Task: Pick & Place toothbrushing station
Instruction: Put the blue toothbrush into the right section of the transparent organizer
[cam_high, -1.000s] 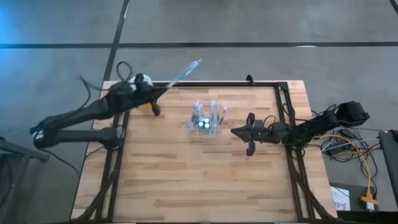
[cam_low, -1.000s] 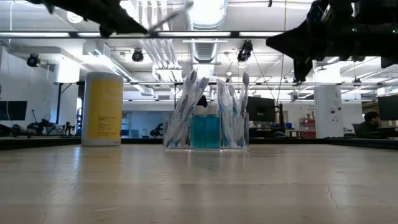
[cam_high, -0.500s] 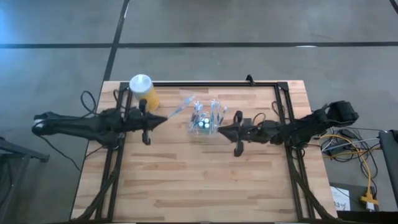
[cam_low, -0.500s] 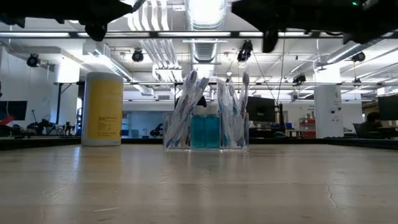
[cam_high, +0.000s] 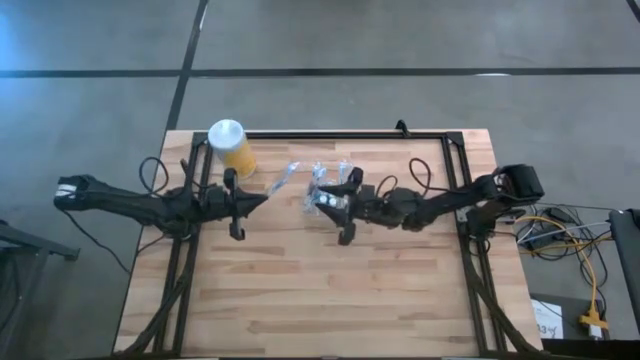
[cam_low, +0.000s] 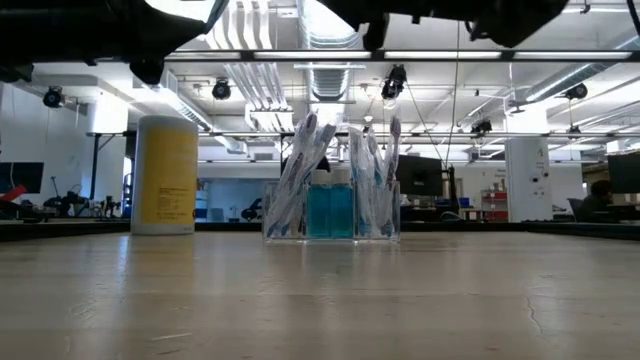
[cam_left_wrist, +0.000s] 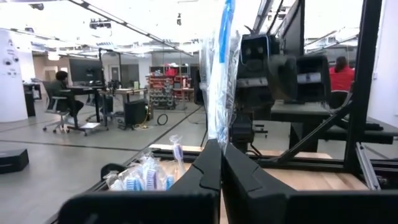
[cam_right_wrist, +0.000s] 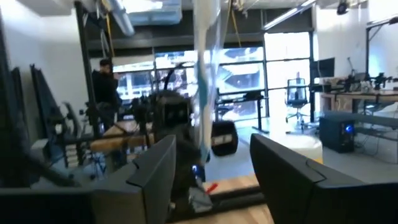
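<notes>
From above, the toothbrushing station (cam_high: 327, 192) is sitting on the table (cam_high: 330, 290) toward its far middle, with the right gripper (cam_high: 340, 205) hovering over it and the left gripper (cam_high: 255, 195) just beside, near the yellow canister (cam_high: 232, 148). At table level the station is standing upright, brushes fanning out — both arms are passing above. The left wrist camera is showing fingers (cam_left_wrist: 205, 171) pinched on a wrapped toothbrush (cam_left_wrist: 219, 68), seemingly for handing over; the right wrist camera is showing fingers (cam_right_wrist: 155, 168) spread apart — likely ready to receive it.

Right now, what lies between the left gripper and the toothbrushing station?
In the high view, only the wrapped toothbrush held by the left gripper; beyond its tip, bare wood to the toothbrushing station.
</notes>
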